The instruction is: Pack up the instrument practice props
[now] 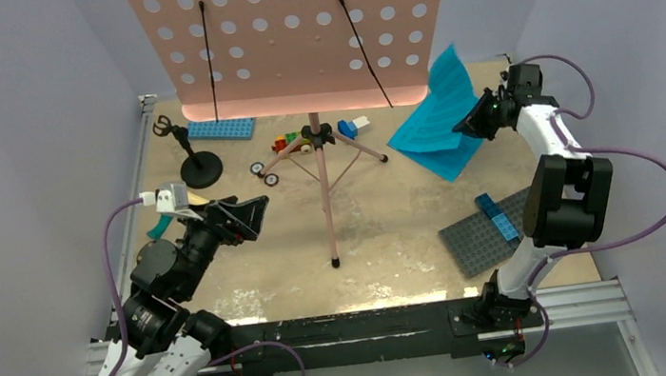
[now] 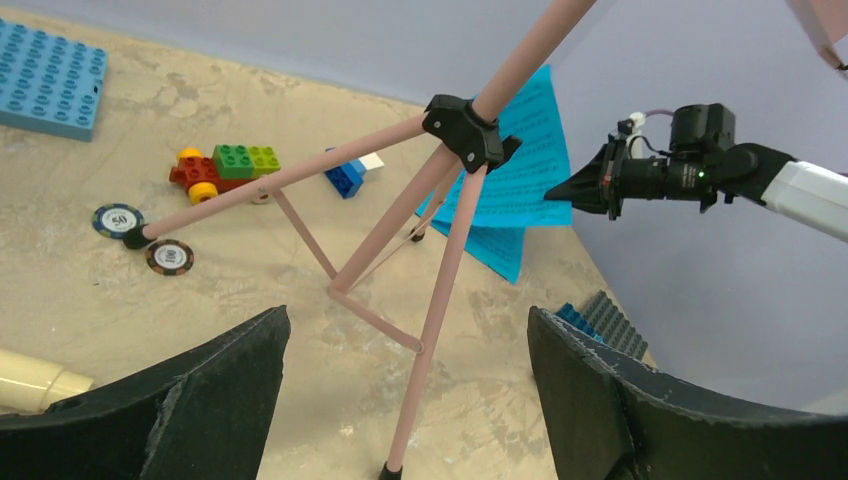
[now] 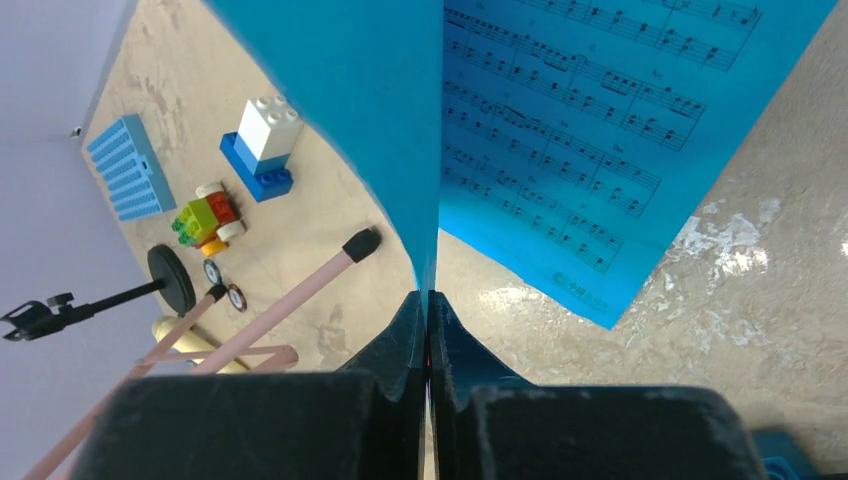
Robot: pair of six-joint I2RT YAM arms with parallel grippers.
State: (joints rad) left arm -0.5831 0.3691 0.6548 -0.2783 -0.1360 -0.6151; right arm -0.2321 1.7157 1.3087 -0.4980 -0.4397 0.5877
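Note:
The pink music stand's hole-dotted board [image 1: 291, 30] rises at the back, and its tripod [image 1: 323, 180] stands mid-table. My right gripper [image 1: 473, 123] is shut on the edge of a cyan sheet-music page [image 1: 451, 87] and holds it upright; its jaws [image 3: 430, 300] pinch the page [image 3: 330, 90]. Another cyan page [image 3: 580, 130] lies flat beneath. My left gripper [image 1: 251, 215] is open and empty, left of the tripod, with a pink leg [image 2: 440, 290] showing between its fingers. The black mic stand [image 1: 197, 166] stands at the left. The cream microphone [image 2: 30, 378] lies by my left wrist, mostly hidden.
A blue baseplate [image 1: 220, 129] lies at the back left. A grey baseplate [image 1: 488, 236] with a blue brick [image 1: 496, 216] lies front right. A toy brick car [image 1: 290, 142], a blue-and-white brick [image 1: 351, 127] and two chips [image 1: 262, 173] lie near the tripod.

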